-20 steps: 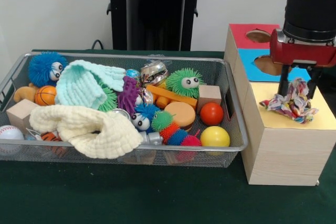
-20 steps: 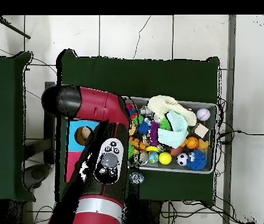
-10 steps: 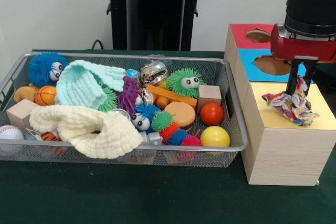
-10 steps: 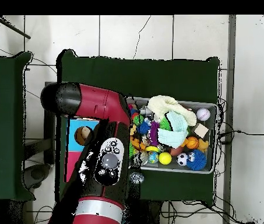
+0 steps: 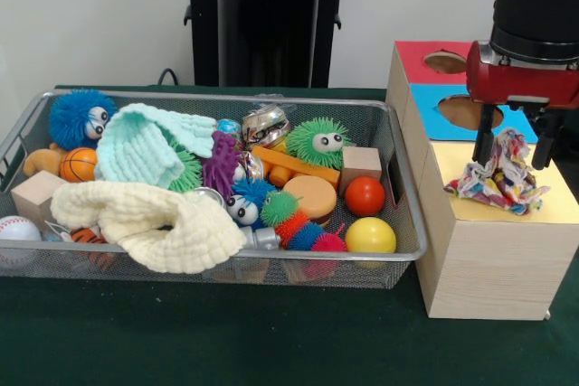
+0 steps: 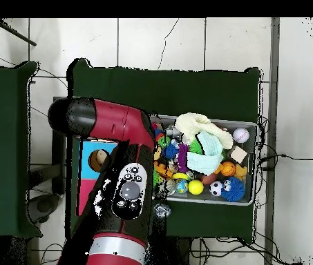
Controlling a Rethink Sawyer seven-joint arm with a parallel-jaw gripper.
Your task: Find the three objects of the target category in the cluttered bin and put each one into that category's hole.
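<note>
A crumpled multicoloured cloth (image 5: pixel 499 176) lies on the yellow top (image 5: pixel 556 210) of the sorting box, and it covers whatever hole may be there. My gripper (image 5: pixel 517 144) hangs straight over it, open, with one finger (image 5: pixel 486 140) on each side of the cloth's upper tuft. In the wire bin (image 5: pixel 409 223) a mint cloth (image 5: pixel 149 146) and a cream cloth (image 5: pixel 145 219) lie over the toys. In the overhead view the red arm (image 6: pixel 128 138) hides the gripper and the yellow section. The mint cloth (image 6: pixel 207 157) and the cream cloth (image 6: pixel 195 125) show there too.
The box also has a red section with a hole (image 5: pixel 445 62) and a blue one with a hole (image 5: pixel 463 111). The bin holds fuzzy toys, a red ball (image 5: pixel 365 195), a yellow ball (image 5: pixel 370 236), wooden blocks and small sports balls. The bin's right wall stands close to the box.
Half a second ago the fingers were drawn close together on the cloth's tuft. They are spread wide again now, and the cloth has settled a little to the left on the yellow top.
</note>
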